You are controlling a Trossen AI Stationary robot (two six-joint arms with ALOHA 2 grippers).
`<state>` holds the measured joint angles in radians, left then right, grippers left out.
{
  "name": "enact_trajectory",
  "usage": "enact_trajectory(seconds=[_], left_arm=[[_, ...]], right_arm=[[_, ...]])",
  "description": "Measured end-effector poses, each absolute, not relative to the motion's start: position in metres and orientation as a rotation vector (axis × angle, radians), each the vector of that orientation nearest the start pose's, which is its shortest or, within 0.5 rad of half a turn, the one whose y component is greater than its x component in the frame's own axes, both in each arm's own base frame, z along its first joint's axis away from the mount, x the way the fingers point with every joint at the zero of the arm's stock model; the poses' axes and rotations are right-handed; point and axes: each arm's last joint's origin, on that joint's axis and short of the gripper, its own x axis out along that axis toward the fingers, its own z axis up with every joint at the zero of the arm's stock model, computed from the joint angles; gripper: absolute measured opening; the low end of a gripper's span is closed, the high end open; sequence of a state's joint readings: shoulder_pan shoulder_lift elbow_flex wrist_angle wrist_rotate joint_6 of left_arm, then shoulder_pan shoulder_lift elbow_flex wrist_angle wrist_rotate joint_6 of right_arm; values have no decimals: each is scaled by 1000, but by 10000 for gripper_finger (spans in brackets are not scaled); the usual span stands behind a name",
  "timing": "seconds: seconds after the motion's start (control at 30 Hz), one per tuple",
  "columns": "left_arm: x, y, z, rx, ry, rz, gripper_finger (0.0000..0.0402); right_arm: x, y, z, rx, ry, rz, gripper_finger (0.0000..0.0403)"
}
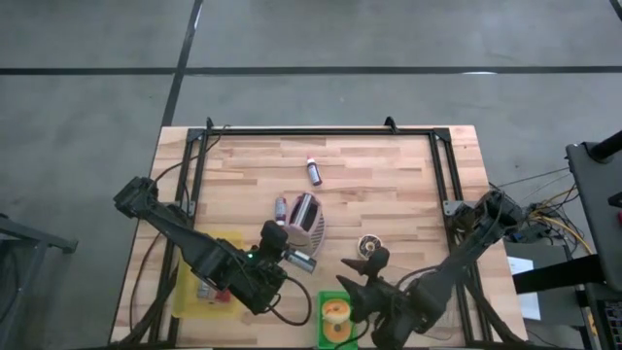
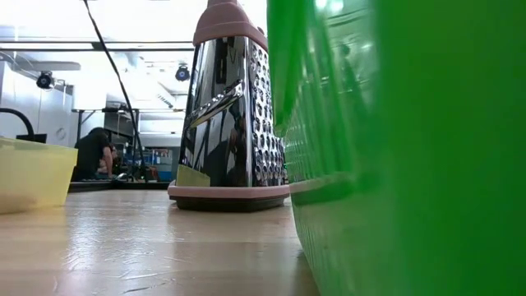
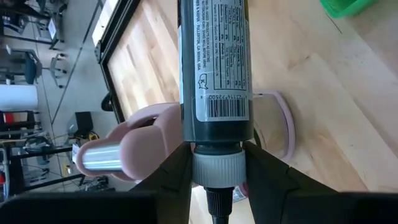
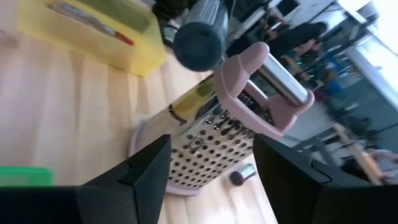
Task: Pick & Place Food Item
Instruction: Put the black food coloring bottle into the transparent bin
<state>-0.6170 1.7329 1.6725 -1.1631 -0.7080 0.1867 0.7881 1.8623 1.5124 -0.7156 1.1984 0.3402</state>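
Note:
My left gripper [image 3: 216,167] is shut on a dark bottle [image 3: 214,62] that has a white printed label and a grey cap. The bottle hangs in the air over a metal box grater [image 1: 304,220] with a pink handle [image 3: 134,140]. In the right wrist view the bottle's round far end [image 4: 199,36] shows above the grater's handle. At the table's near side, right of the grater, my right gripper [image 1: 374,261] stands open. It faces the grater [image 4: 208,146] with nothing between its fingers. Neither gripper appears in the low view. My left gripper pinches the bottle's grey cap end [image 3: 216,172] between its two fingers, one on each side. The bottle's body runs straight on past the fingertips, away from the wrist. It is lifted clear of the table and of the grater below it.
The grater stands upright on its pink base [image 2: 228,196] at mid-table. A green bin [image 1: 335,319] with round sliced food sits at the near edge. A yellow bin [image 1: 202,288] is to its left. Small bottles [image 1: 314,171] lie farther back, and a black frame [image 1: 321,131] rims the table.

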Motion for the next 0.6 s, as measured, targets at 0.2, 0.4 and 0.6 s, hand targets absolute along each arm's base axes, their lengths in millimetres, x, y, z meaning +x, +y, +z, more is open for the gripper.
enact_trajectory(seconds=[0.2, 0.4, 0.6], left_arm=[[290, -182, 324, 932, 979, -13, 109], [293, -183, 324, 910, 953, -15, 109], [297, -185, 316, 889, 933, -22, 109]], right_arm=[[298, 259, 242, -652, 476, -518, 224], [314, 269, 233, -695, 442, -519, 224], [322, 273, 235, -756, 409, -557, 224]])
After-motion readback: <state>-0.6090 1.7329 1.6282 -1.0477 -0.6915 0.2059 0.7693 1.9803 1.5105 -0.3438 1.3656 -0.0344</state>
